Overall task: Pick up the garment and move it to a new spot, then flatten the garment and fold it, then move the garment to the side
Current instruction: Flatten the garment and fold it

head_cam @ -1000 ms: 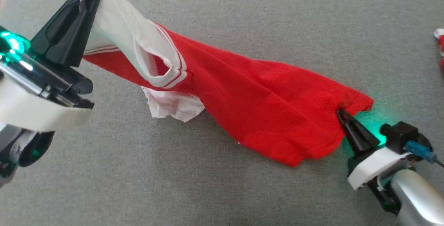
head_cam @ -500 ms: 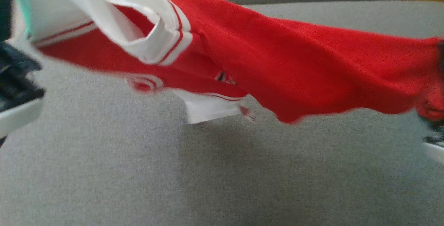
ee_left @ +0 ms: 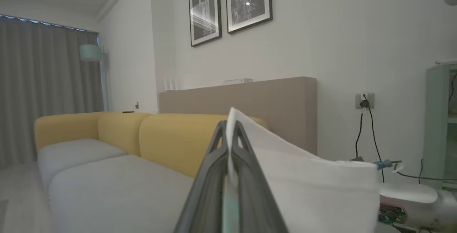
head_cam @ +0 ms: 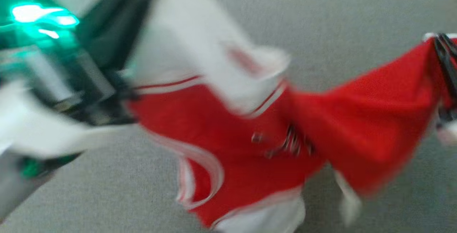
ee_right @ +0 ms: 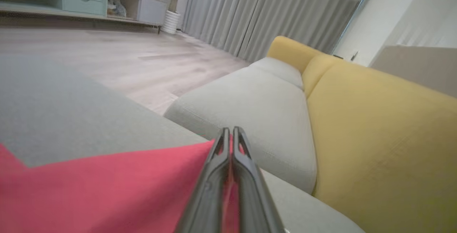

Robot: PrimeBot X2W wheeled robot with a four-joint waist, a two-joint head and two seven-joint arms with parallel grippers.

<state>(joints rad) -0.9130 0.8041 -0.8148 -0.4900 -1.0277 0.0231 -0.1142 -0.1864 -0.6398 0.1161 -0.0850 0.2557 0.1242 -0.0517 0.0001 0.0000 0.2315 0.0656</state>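
One garment point(head_cam: 214, 118) stretched between two pincers — left pincer point(ee_left: 228, 127) clamping white cloth, right pincer point(ee_right: 230, 133) clamping red

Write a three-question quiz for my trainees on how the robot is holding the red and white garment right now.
1. True or false: the left gripper is shut on white cloth of the garment.
2. Which colour of cloth does the right gripper pinch? A white, B red, C yellow.
3. Fill in: the sofa backrest behind the grey seat is ___.

Key: 1 true; 2 B; 3 yellow.
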